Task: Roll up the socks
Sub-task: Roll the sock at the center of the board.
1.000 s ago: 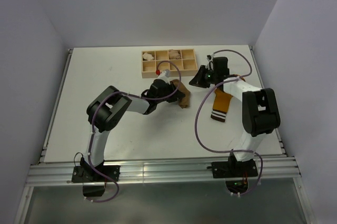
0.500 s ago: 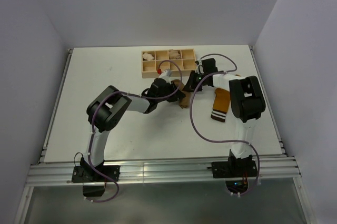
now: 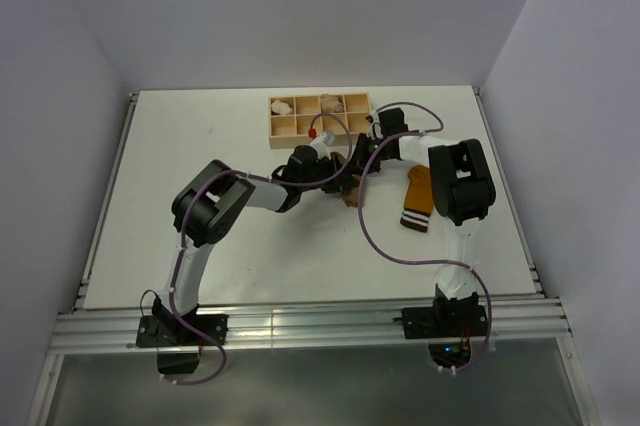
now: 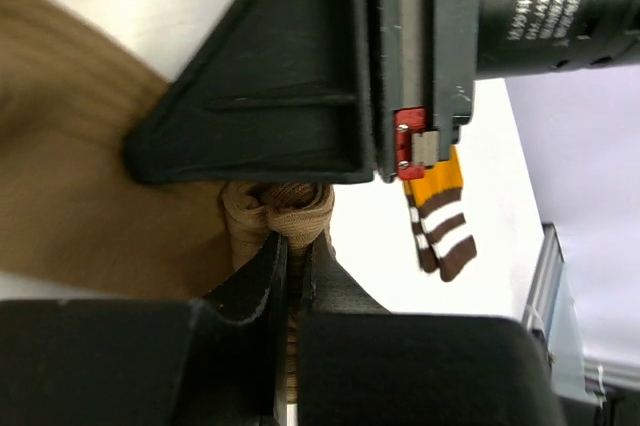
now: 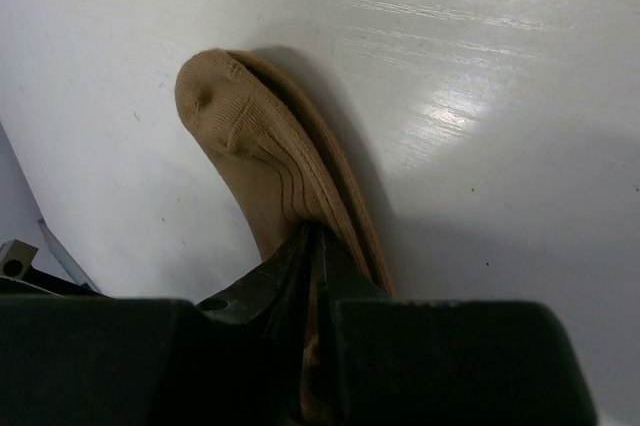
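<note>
The main risk, as I judge it, is a lost hold. The left gripper [image 4: 292, 251] and the right gripper [image 5: 312, 246] each pinch only a thin fold of the tan-brown ribbed fabric sock [image 5: 262, 156]. A turn or pull by one arm could drag the soft cloth out of the other and let any fold spring open. The two gripper bodies also sit very close, so a careless twist could knock them together. Both grippers are clamped on that sock, which lies bunched near the middle of the white table [image 3: 200, 146], between the two wrists. The mustard-orange sock with a brown-and-white striped cuff [image 3: 417, 196] lies flat just to the right, in neither gripper.
</note>
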### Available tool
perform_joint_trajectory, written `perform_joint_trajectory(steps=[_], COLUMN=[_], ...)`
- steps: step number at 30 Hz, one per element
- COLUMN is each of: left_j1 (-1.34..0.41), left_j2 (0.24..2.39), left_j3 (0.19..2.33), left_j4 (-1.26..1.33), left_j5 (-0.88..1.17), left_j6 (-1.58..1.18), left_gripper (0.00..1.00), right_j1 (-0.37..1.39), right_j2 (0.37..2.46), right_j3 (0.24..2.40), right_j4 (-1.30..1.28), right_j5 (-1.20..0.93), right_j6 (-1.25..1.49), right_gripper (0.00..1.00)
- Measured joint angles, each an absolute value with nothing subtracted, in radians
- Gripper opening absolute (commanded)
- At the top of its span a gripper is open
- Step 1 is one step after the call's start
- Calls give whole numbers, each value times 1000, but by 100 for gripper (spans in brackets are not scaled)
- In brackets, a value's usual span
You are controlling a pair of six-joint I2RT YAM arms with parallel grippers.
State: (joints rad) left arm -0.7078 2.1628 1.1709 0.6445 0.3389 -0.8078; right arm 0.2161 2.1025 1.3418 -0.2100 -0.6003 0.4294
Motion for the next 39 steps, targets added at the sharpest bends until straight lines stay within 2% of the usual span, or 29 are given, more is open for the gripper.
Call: perform_joint_trajectory(steps=[13,19,26,39], left_j1=[-708,-708,-711,-719], left_j2=[2239,2243,2257,2264], left_j3=[1260,1269,1279,1312], left_j4=[666,649,644,602], left_j5=[456,457,448,455], left_j6=[-804,-794,-794,-751], left_gripper=[10,13,13,15], right_j1=[219,223,224,235], right_j2=[2105,2105,2104,2103], right_j3=[1343,1343,1343,1350], right_j4=[-210,-210,-204,-213], right_j5=[-603,-599,-597,-580], right_j6=[441,449,476,493], right_gripper=[13,14,21,22])
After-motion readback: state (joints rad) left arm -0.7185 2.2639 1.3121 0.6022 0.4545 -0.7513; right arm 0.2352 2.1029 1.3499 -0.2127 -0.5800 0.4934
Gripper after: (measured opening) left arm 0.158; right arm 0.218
